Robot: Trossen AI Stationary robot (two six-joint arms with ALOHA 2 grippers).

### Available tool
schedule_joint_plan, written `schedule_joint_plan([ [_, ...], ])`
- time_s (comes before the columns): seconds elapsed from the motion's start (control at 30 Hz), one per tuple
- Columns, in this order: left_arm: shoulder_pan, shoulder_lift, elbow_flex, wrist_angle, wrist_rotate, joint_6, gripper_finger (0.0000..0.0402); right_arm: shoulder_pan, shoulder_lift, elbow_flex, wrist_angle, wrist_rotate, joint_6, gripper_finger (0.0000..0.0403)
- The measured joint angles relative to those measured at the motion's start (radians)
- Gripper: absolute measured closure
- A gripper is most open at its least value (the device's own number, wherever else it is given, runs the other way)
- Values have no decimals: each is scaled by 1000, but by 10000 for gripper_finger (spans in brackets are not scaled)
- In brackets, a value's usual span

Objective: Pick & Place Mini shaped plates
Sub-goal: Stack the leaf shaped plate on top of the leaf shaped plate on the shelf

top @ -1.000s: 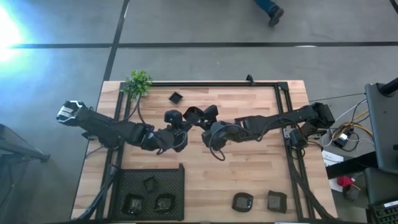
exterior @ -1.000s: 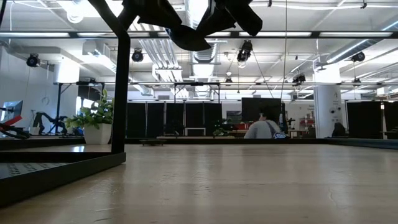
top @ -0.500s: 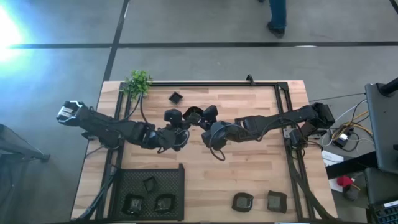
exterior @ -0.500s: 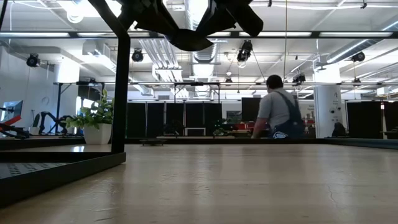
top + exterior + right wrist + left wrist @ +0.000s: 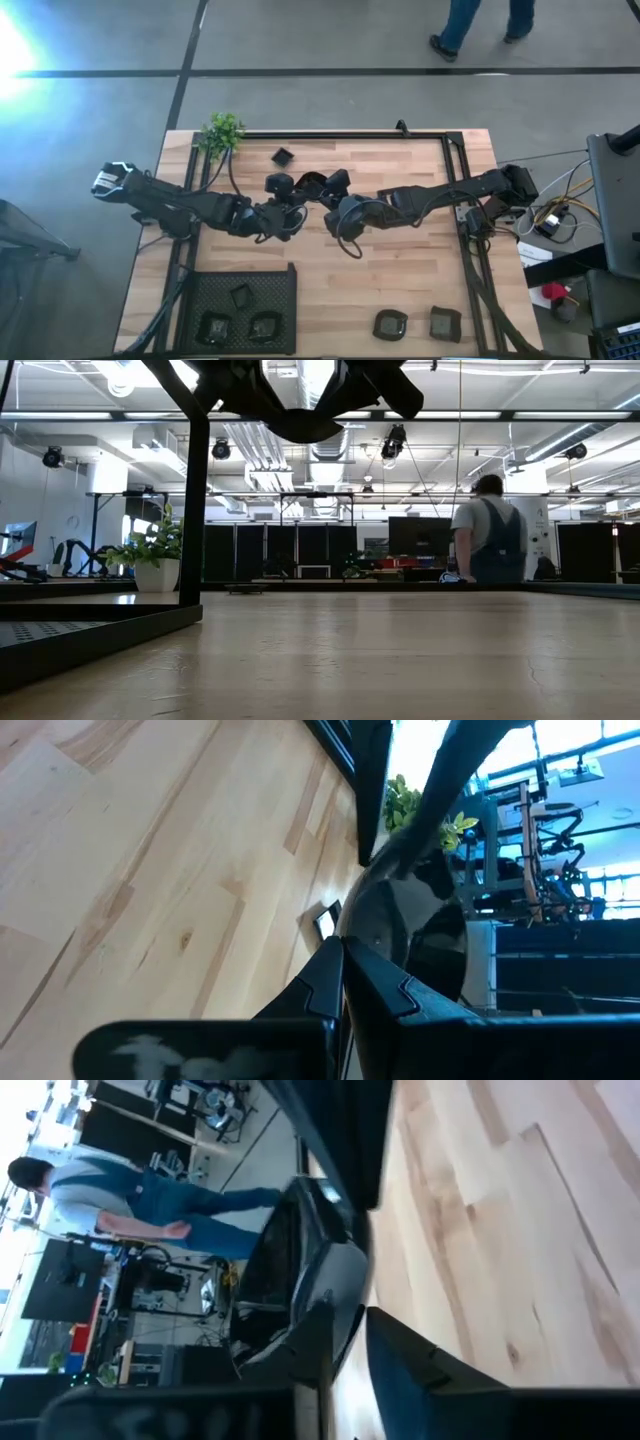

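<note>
Meeting above the middle of the wooden table (image 5: 400, 290), the right gripper (image 5: 327, 187) pinches one rim of a black mini plate (image 5: 312, 184) while the left gripper (image 5: 292, 192), fingers spread astride the opposite rim, stands equally near.

- High view: overhead, straight down on whole table (image 5: 400, 260).
- Low view: tabletop level, facing room.
- 2 wrist views: close, along fingers; both show 1 plate (image 5: 300, 1270).
</note>
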Motion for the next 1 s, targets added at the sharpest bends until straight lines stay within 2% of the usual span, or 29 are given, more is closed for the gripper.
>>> schedule_joint_plan([
  [0.17,0,1,0,-29,41,-16,396,0,-1,0,0,2,0,395],
  [0.53,0,1,0,-28,49,-15,401,0,-1,0,2,6,6,388],
  [0.73,-1,1,-1,-28,52,-43,401,0,-1,0,7,6,-23,342],
  [1.0,-38,-8,-1,-113,45,-151,401,41,-12,0,3,6,35,288],
])
